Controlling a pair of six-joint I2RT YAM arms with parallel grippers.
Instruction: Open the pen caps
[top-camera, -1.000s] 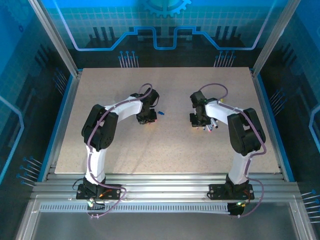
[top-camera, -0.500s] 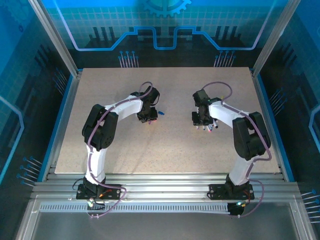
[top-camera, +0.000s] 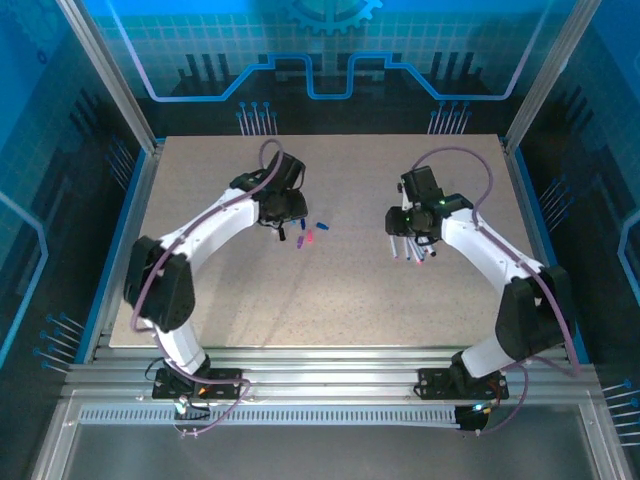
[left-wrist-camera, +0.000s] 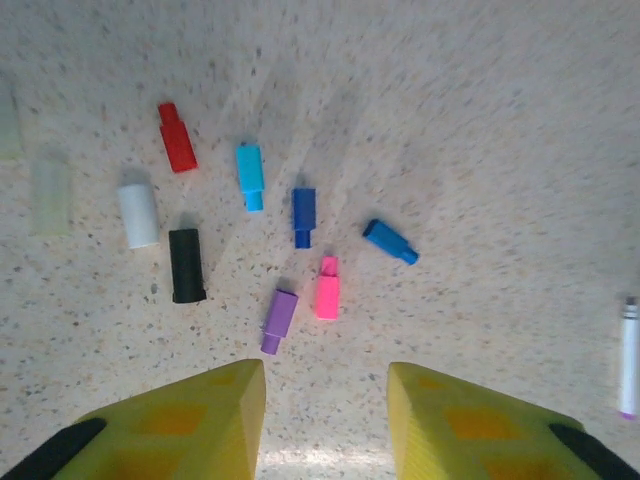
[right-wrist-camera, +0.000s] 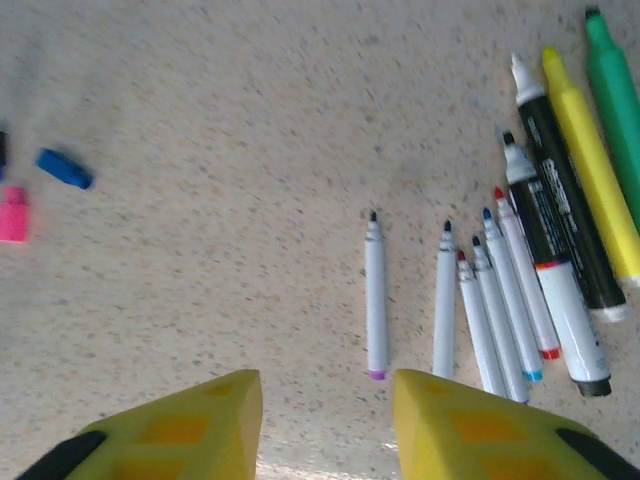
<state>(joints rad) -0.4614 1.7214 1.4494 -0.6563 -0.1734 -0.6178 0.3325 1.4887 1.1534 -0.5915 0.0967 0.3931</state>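
Several pen caps lie loose on the table under my left gripper: red, cyan, dark blue, blue, pink, purple, black and white. The left gripper is open and holds nothing, with the purple cap just ahead of its fingers. My right gripper is also open and empty above a row of uncapped pens. The nearest is a purple-ended pen. From above, the caps lie between left gripper and right gripper.
Thick black, yellow and green markers lie to the right of the thin pens. Two pale translucent caps sit at the left. The speckled table is bordered by a metal frame.
Both grippers have opened wider and moved toward the far side of the table. Pink and purple caps now show beside the blue one where the left gripper was.
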